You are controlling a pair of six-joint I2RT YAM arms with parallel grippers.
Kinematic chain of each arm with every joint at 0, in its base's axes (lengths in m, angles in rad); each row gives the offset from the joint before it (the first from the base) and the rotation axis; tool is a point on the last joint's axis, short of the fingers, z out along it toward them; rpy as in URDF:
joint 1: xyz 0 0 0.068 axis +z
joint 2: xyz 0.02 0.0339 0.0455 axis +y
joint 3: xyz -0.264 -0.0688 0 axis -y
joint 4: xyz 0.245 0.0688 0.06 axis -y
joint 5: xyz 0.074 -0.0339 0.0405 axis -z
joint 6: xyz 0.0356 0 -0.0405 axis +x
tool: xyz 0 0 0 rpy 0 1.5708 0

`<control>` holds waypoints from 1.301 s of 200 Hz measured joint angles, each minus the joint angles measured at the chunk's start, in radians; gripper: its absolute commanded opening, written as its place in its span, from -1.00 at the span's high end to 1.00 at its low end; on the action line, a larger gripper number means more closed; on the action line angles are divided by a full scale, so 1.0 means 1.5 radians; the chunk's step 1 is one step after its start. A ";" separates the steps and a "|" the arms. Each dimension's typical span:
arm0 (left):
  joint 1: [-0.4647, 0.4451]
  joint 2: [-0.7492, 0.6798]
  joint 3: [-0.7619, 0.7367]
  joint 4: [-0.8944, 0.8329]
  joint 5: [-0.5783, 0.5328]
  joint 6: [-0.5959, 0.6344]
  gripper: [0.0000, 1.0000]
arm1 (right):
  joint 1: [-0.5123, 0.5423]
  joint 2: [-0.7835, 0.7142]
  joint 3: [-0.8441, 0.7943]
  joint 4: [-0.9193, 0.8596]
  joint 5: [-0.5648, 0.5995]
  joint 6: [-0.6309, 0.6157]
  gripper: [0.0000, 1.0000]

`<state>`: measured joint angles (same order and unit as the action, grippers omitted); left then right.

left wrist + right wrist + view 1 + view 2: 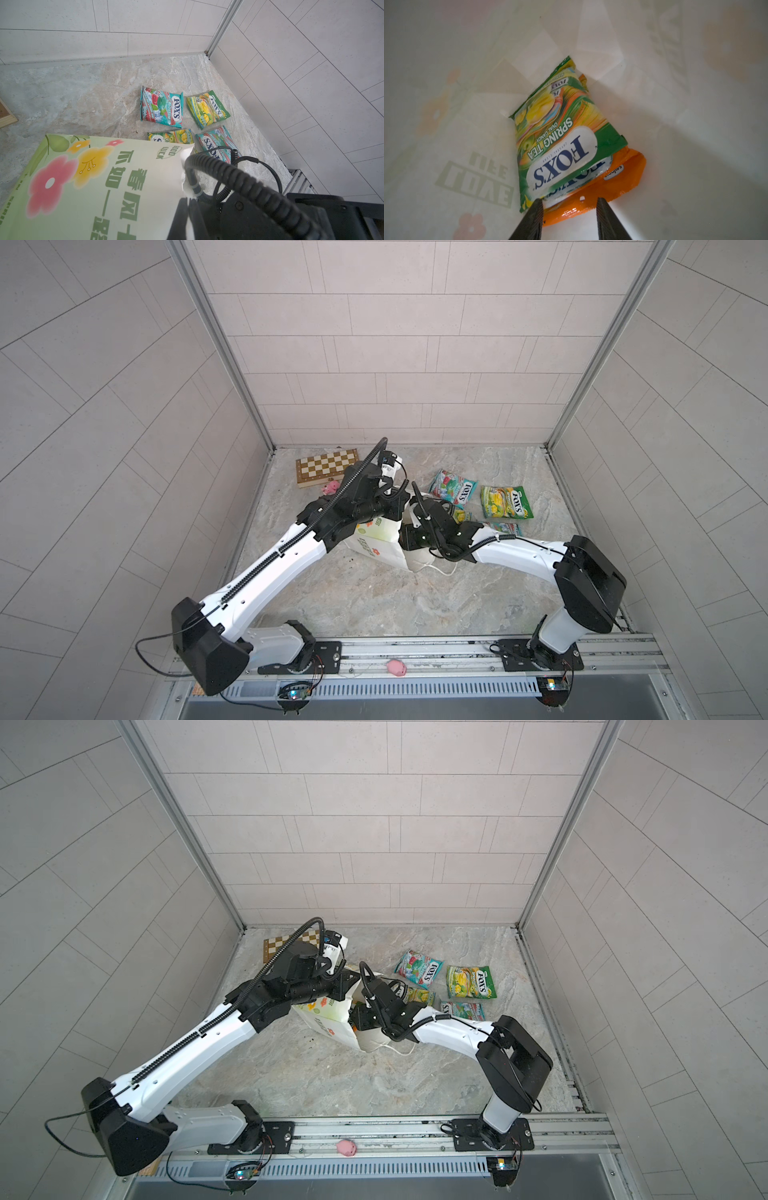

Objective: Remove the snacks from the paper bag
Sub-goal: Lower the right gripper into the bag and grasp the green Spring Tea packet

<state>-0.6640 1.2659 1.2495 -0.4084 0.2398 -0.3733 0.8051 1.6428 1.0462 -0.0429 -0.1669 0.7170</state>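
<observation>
At far left, the chessboard (pixel 324 466) and pig (pixel 331 488) lie clear of the work.

Next right, the left gripper (pixel 392 491) is fully closed. Its tips are hidden under the wrist. The bag (pixel 380 545) meets it there, and the printed panel fills the lower left of the left wrist view at close range. Judgement: it pinches the bag's upper edge to keep the mouth open.

Inside the bag, the right gripper (pixel 570 205) stands part open and holds nothing. Its fingertips (pixel 537 207) straddle the near edge of the orange packet (pixel 612 178). The Spring Tea packet (pixel 556 133) lies on top of the orange one, and both run back toward the bag's bottom.

Further right, four packets are out on the table (pixel 374 605): the far teal packet (pixel 453 487), the near yellow packet (pixel 461 515) half hidden by the right arm, the near teal packet (pixel 505 528) and the far yellow packet (pixel 507 502).

Step in hand: reaching for the fifth packet, with two left inside.

The next move calls for a short advance so the pads bracket a seam. A firm close should follow, then a straight draw back through the mouth while the left grip holds. The film looks slick and the two packets are stacked. The upper one may slide off, or both may come out together.
</observation>
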 measured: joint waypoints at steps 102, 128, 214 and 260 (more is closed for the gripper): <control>0.001 0.000 0.000 -0.001 -0.007 -0.002 1.00 | 0.000 0.099 0.090 -0.007 0.027 0.080 0.04; 0.001 0.000 0.000 -0.001 -0.011 -0.002 1.00 | 0.000 0.111 0.102 -0.010 0.027 0.088 0.03; 0.008 0.002 0.000 -0.007 -0.032 -0.002 1.00 | -0.001 0.166 0.122 0.062 -0.055 0.137 0.18; 0.008 0.004 0.000 -0.013 -0.037 -0.002 1.00 | -0.005 0.188 0.117 0.103 -0.081 0.163 1.00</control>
<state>-0.6521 1.2720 1.2495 -0.4278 0.1837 -0.3767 0.7975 1.9247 1.2217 0.1120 -0.2886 0.9619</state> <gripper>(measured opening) 0.061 0.047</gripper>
